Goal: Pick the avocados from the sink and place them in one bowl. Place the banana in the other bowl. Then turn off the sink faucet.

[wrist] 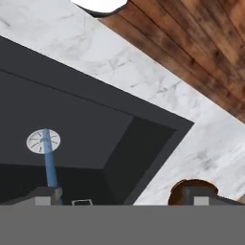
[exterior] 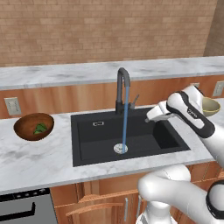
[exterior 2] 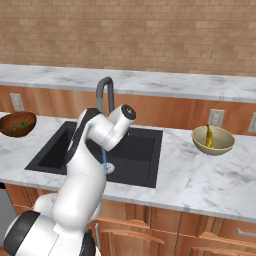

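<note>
Sink (exterior: 87,140): faucet (exterior: 123,87) running; avocados (exterior: 40,128) in wooden bowl (exterior: 26,131); banana (exterior 2: 208,137) in beige bowl (exterior 2: 220,147); hand (wrist: 122,201) spread, empty.

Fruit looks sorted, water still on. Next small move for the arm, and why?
Probably swing the open gripper back toward the faucet lever. The avocados lie in the brown bowl, the banana in the pale bowl, the sink holds no fruit, and a blue stream runs to the drain.
</note>
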